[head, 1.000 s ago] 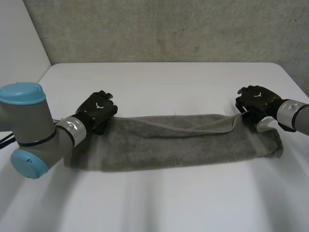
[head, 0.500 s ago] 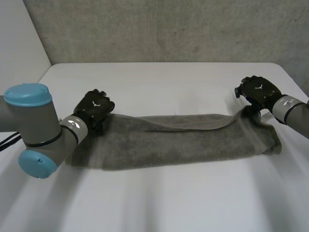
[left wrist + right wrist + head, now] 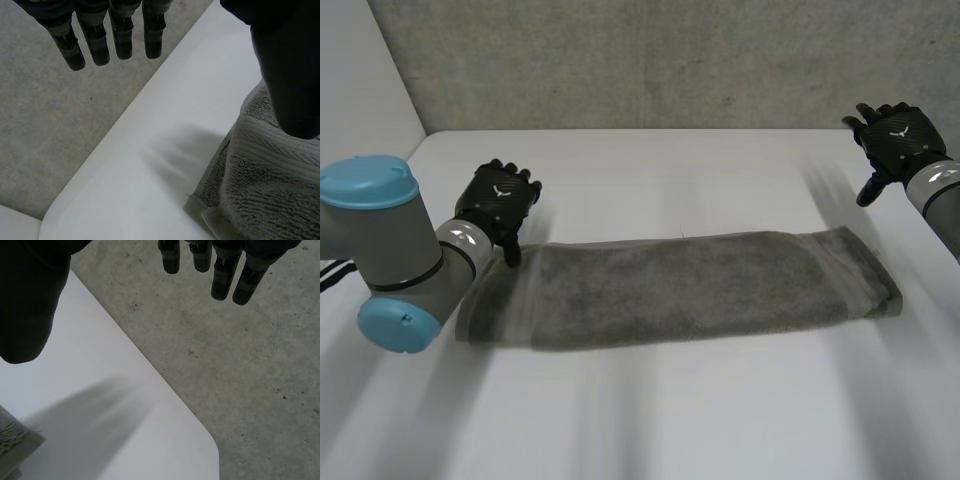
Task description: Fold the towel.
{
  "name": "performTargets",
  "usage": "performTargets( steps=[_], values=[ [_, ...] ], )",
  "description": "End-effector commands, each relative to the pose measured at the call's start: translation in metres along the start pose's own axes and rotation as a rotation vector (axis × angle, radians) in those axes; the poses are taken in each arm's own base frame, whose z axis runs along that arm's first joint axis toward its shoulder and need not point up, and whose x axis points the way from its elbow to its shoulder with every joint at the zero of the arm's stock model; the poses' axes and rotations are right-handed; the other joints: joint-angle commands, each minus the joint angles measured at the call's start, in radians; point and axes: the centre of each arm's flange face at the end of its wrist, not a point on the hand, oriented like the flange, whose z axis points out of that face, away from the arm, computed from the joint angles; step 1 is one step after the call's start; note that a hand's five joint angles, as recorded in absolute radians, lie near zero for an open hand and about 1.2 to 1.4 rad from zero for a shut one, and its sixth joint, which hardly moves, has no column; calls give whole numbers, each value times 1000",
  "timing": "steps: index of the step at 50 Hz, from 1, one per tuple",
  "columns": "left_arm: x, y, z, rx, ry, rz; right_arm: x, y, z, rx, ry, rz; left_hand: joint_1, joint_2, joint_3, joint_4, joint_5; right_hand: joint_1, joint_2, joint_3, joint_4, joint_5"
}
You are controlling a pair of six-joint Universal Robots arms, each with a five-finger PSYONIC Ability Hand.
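1. The towel point(image 3: 680, 290) is lying flat on the white table point(image 3: 670, 170), folded into a long grey strip that runs side to side across the middle.
2. The left hand point(image 3: 498, 200) sits right by the towel's far left corner. Its fingers point(image 3: 120, 35) are straight and spread with nothing in them, and in the left wrist view the thumb hangs over the towel's end.
3. The right hand point(image 3: 895, 135) is up by the table's far right corner, well apart from the towel's right end. Its fingers point(image 3: 220, 277) are straight and relaxed too, holding nothing. The right wrist view has a towel corner poking in on the thumb side.
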Motion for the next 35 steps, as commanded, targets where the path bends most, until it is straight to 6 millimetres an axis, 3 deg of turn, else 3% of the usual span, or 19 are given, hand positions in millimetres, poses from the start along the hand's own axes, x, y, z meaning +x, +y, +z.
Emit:
performTargets(
  steps=[1, 6, 8, 10, 15, 17, 23, 27, 30, 35],
  values=[
    [-6, -16, -23, 10, -19, -19, -2, -9, -24, -34, -25, 12, -90, -61, -38, -47, -51, -100, -84, 18, 28, -59],
    [-11, -31, -45, 45, -25, -88, -7, -19, -54, -72, -86, 26, -82, -52, -38, -47, -43, -100, -84, 18, 28, -59],
    [-13, -35, -53, 55, -25, -114, -20, -23, -78, -123, -201, 69, -82, -52, -38, -47, -43, -100, -84, 18, 28, -59],
    [-14, -39, -66, 64, -25, -162, -27, -23, -89, -155, -260, 92, -79, -49, -38, -47, -40, -100, -84, 18, 28, -59],
    [-8, -39, -81, 65, 7, -200, -26, -11, -116, -238, -306, 104, -79, -49, -38, -47, -40, -79, -64, 18, 28, -59],
    [-2, -35, -87, 55, 41, -213, -26, 3, -128, -277, -319, 42, -79, -49, -38, -47, -40, -73, -58, 18, 28, -59],
    [6, -22, -93, 14, 65, -220, -33, 21, -136, -308, -344, -15, -79, -49, -38, -47, -40, -73, -58, 18, 28, -59],
    [12, -11, -98, -28, 78, -229, -33, 45, -133, -305, -307, -31, -76, -46, -38, -47, -37, -56, -41, 18, 28, -59],
    [13, -7, -99, -40, 78, -233, -32, 58, -126, -286, -272, -40, -76, -46, -38, -47, -37, 90, 105, 18, 28, -44],
    [12, -6, -99, -41, 73, -233, -30, 62, -120, -247, -241, -65, -76, -46, -38, -47, -37, 335, 350, 18, 28, 201]
  ],
)
